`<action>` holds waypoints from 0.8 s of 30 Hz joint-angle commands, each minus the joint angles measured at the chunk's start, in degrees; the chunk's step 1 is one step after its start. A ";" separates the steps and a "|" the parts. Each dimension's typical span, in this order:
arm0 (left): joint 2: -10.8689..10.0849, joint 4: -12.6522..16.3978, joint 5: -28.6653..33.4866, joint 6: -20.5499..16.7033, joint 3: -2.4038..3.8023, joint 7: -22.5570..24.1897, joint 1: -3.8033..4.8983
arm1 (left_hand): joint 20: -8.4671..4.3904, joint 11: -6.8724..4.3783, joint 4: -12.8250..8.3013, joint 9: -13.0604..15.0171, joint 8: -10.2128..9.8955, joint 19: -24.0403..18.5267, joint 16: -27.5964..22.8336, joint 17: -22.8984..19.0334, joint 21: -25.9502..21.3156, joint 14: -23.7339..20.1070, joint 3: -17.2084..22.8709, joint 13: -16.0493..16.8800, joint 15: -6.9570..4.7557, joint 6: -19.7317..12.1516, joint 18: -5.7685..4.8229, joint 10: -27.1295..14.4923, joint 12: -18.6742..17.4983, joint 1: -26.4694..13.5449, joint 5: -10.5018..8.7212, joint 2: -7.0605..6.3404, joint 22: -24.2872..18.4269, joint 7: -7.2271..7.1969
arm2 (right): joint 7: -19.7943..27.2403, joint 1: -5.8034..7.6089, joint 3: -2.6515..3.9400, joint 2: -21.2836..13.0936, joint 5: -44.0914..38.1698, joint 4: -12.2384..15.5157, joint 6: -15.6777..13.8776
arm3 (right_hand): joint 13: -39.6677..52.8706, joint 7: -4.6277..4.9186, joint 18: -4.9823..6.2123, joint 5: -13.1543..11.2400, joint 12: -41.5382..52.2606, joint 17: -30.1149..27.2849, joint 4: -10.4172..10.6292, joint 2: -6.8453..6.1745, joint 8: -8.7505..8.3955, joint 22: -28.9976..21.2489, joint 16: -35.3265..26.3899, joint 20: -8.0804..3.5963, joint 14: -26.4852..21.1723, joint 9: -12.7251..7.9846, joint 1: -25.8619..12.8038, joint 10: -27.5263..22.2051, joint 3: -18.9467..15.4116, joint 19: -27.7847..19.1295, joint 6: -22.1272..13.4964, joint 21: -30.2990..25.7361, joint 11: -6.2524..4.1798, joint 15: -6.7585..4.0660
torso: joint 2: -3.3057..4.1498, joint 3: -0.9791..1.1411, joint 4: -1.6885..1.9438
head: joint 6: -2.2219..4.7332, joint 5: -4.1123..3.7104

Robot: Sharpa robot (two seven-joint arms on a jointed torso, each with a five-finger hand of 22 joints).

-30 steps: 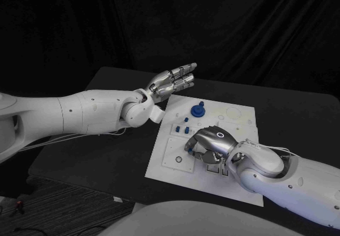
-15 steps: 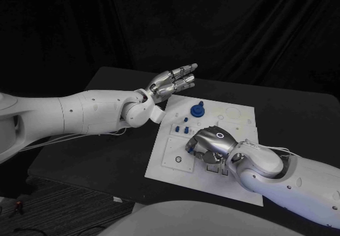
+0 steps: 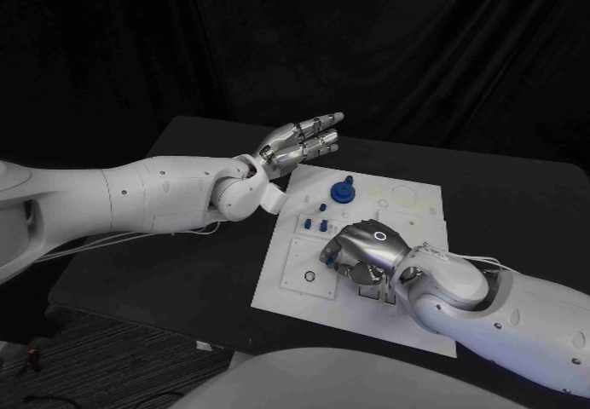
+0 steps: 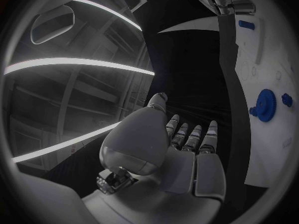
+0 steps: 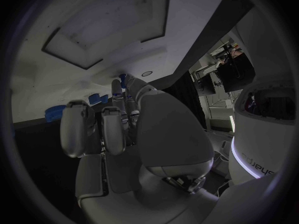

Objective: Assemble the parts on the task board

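The white task board (image 3: 322,308) lies in the middle of the black table. A blue gear with a knob (image 3: 344,191) stands at the board's far end, also seen as a gear (image 4: 266,105) in the left wrist view. Small blue pegs (image 3: 322,225) stand nearer the middle. My right hand (image 3: 365,250) is low over the board's middle with its fingers curled down. In the right wrist view its fingertips (image 5: 116,90) pinch a thin blue peg (image 5: 122,79) close to the board (image 5: 93,35). My left hand (image 3: 301,136) hovers open, fingers straight, above the table beyond the board's far left corner.
A recessed square plate with a small ring (image 3: 308,271) sits on the board's near left. Two more blue parts (image 5: 94,98) lie beyond my right fingers. Black table (image 3: 172,273) surrounds the board on all sides.
My right hand has crept slightly toward the board's near left, staying low over it. The left arm has not moved.
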 commanded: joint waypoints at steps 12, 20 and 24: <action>0.03 -0.09 0.03 0.72 0.05 0.47 -0.10 | -0.05 0.01 -0.28 0.13 0.39 0.55 0.22 0.07 0.38 -0.01 0.04 0.07 0.53 0.60 -0.24 -0.11 0.37 0.21 0.31 0.26 0.03 0.53 | -1.54 -0.37 -0.11 -1.14 -0.67 0.43 -0.64 | -1.68 -3.27 1.61 -2.50 -3.18 2.48 5.08 -3.26 -1.55 9.98 -0.53 2.31 0.11 -6.75 -5.41 -15.28 -6.90 -2.96 -19.01 -4.29 3.27 2.39 | -0.04 0.01 -0.01 | 0.01 0.02; -0.39 0.06 0.03 0.60 0.05 0.42 -0.11 | -0.05 -0.06 -0.31 0.15 0.42 0.57 0.23 0.07 0.39 0.00 0.03 0.07 0.54 0.81 -0.27 -0.11 0.41 0.18 0.29 0.21 0.02 0.69 | -2.68 0.25 0.13 -4.13 -0.68 2.88 -5.85 | -1.53 -4.54 2.10 -2.37 -0.94 1.05 11.29 -4.76 -1.64 9.30 -1.11 2.93 -1.04 -9.42 -2.12 -22.75 -12.31 -4.52 -24.58 -6.74 4.35 3.04 | -0.14 -0.03 -0.11 | 0.01 0.12; -0.66 0.21 0.03 0.56 0.05 0.40 -0.12 | -0.05 -0.06 -0.31 0.15 0.42 0.57 0.23 0.07 0.39 0.00 0.03 0.07 0.54 0.81 -0.27 -0.11 0.41 0.18 0.29 0.21 0.02 0.69 | -3.22 2.29 0.30 -6.60 -0.68 5.12 -7.92 | -1.55 -4.36 2.12 -2.19 -0.19 1.12 12.88 -4.72 -1.35 9.29 -0.94 2.98 -1.00 -9.45 -1.01 -23.65 -12.51 -4.53 -23.15 -6.81 4.42 3.09 | -0.02 0.00 -0.13 | 0.01 -0.14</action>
